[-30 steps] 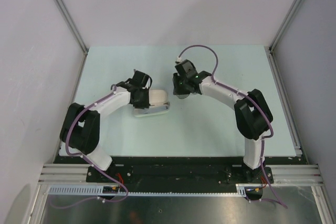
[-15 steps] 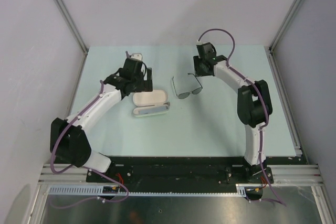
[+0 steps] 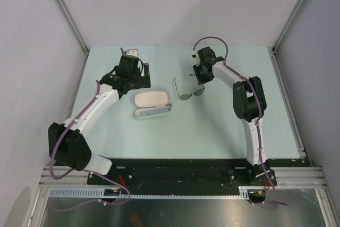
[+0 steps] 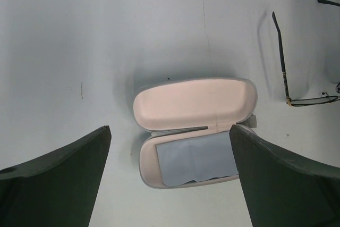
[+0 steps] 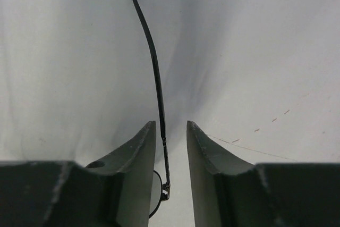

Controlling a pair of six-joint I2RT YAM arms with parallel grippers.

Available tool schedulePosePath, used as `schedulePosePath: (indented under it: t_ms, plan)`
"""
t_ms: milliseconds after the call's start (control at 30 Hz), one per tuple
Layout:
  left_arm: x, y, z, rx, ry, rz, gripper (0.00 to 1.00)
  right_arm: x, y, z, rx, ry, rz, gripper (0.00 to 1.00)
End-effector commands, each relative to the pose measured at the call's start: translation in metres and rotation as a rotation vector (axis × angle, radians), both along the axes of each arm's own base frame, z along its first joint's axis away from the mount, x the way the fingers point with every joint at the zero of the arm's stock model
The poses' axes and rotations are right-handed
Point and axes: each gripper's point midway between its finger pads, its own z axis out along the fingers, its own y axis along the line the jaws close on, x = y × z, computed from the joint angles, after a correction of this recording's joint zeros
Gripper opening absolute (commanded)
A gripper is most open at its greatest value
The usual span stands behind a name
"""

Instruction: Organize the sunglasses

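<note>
Overhead, the pale desk [image 3: 223,126] carries one pair of sunglasses [image 3: 189,90], one beige case [image 3: 151,103] lying open, and one light-blue cloth [image 4: 197,158] inside the case's lower half; two arms reach over them. The sunglasses lie unfolded just right of the case near the middle of the frame, apart from it, lenses toward the lower right and one temple pointing to the upper edge. A second ago the left claw [image 3: 142,76] sat right over the case and the right claw [image 3: 200,80] covered the sunglasses. Both have since pulled off toward the upper edge, while case and sunglasses lie as they did half a second ago. The right elbow has also swung inward, nearer the centre. The left arm stretches in a long diagonal from the lower left, and its claw hangs above the desk at the case's upper left, fingers [image 4: 64,174] spread wide with the open case showing between them. The right arm rises from the lower right and folds sharply at the elbow toward the upper centre. Its claw points down at the upper temple, its jaws parted by a narrow gap with the thin black temple [image 5: 155,67] running between them, close to the left-hand finger [image 5: 135,174] but not visibly pinched.
</note>
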Motion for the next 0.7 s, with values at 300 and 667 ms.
schedulePosePath:
  t_ms: [300,667]
  plan:
    - [0.015,0.006,0.030,-0.063,-0.055,-0.015,1.00,0.006,0.009,0.012,0.029,0.000,0.100,0.00]
    - [0.022,0.028,0.068,-0.136,-0.138,0.033,1.00,0.016,0.017,0.117,0.106,-0.269,0.114,0.00]
